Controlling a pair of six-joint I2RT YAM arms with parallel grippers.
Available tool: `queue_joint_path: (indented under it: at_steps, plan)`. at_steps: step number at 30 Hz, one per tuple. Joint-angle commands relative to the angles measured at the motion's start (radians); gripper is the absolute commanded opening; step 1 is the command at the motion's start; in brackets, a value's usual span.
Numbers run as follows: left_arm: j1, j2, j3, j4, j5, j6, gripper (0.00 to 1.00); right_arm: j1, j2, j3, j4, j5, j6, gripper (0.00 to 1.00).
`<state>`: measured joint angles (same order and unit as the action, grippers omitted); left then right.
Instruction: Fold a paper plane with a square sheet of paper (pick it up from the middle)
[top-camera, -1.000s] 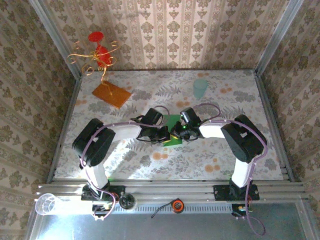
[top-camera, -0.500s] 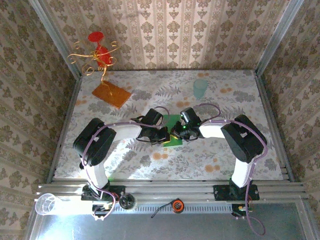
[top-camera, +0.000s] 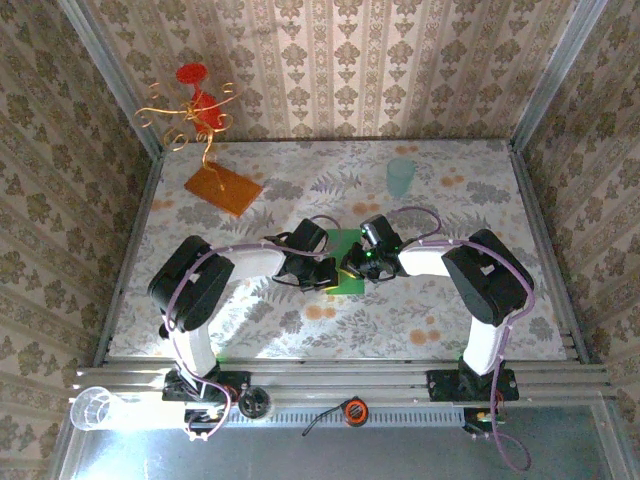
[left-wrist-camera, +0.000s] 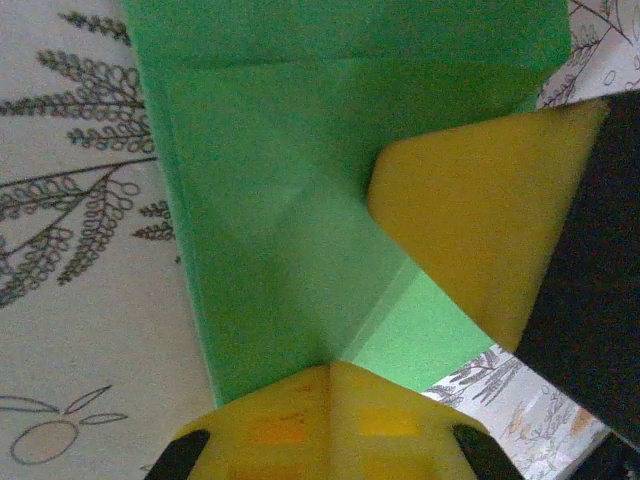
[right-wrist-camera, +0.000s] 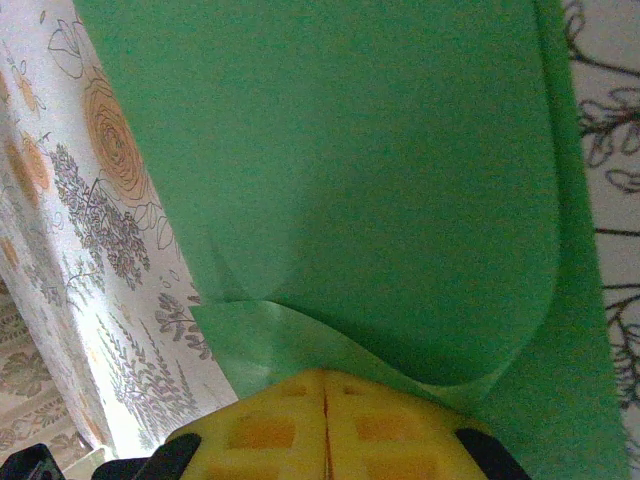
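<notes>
Green paper plane (top-camera: 346, 244), part-folded, lies flat mid-worktop (top-camera: 450, 300) btwn both arms. L claw (left-wrist-camera: 330, 385) closed, pinching the paper. R claw (right-wrist-camera: 325, 385) closed, pinching a curled-up flap.

Lab test booth, wallpapered walls (top-camera: 330, 60), aluminium rail (top-camera: 340, 375)

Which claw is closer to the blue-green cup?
Right. Both touch the green paper, below-left of the cup in the top view; the left gripper is farther left than the right gripper.
</notes>
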<state>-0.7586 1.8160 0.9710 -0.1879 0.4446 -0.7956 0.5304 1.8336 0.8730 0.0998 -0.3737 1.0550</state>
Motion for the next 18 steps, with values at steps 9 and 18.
queue_joint_path:
  at_steps: [9, 18]
  plan:
    - [-0.002, -0.032, -0.088, -0.088, 0.004, 0.012, 0.01, -0.004, 0.071, -0.044, -0.142, 0.095, -0.001, 0.10]
    - [0.028, -0.149, -0.204, 0.017, 0.044, -0.070, 0.01, -0.004, 0.072, -0.046, -0.136, 0.096, -0.001, 0.10]
